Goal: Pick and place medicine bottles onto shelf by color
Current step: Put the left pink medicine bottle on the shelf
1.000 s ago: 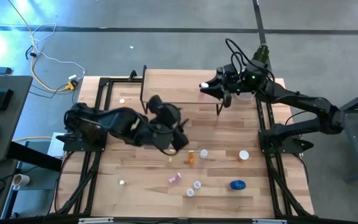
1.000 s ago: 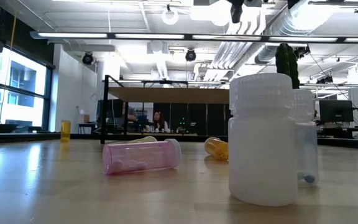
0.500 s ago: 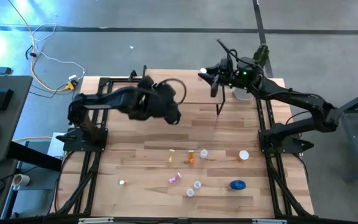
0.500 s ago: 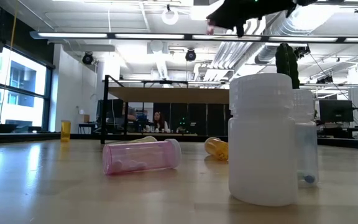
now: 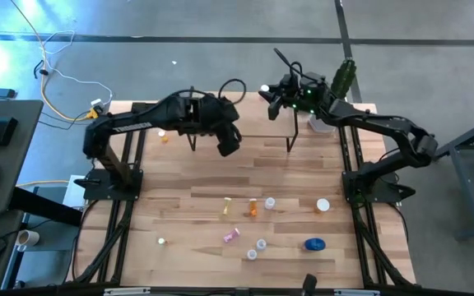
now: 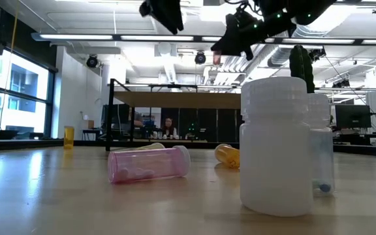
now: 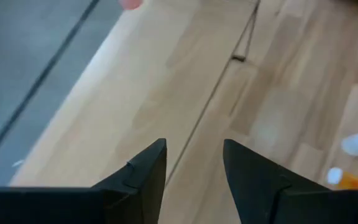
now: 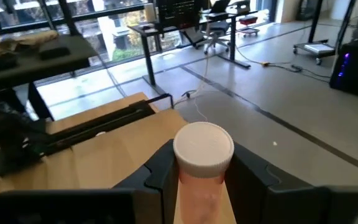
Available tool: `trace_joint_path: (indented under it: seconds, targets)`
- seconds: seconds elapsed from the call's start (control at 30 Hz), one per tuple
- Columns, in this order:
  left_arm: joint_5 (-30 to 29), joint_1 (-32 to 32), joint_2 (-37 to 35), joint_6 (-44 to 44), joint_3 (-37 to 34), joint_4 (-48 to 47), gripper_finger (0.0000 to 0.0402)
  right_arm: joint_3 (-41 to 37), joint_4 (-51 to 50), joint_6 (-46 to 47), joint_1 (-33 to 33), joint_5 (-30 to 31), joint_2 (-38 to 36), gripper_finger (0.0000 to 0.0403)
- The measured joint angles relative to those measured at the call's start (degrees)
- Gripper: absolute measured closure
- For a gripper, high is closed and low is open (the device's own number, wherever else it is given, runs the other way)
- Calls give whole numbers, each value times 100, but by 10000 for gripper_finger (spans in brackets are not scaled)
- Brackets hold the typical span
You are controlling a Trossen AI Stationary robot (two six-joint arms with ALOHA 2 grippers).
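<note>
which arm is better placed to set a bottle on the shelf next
Right: its end effector already grips a pink bottle above the shelf. The left end effector is open and empty.

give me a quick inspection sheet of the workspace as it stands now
surface: slatted wooden table, bare across most of its middle.
job's things: shelf at the far edge, no bottles seen on its board; loose bottles on the near half include a pink bottle on its side, an orange bottle and a blue jar; small orange bottle at far left.
clutter: cactus in a white pot by the shelf's right end.
claws: left claw open and empty above the shelf; right claw shut on a pink bottle with a white cap, raised over the shelf's far edge.
cables: white cable on the floor, far left.
surroundings: monitor and office desks beyond.
</note>
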Motion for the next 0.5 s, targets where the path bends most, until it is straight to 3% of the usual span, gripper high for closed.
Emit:
trace_joint_path:
  seconds: [0.23,0.5]
  targets:
    - [828,452,-1053,68,-1679,1620,268,0,92,-25,-159,39,139,304]
    - [1231,773,-2173,171,-3282,3365,268,0,78,-59,-324,201,412,304]
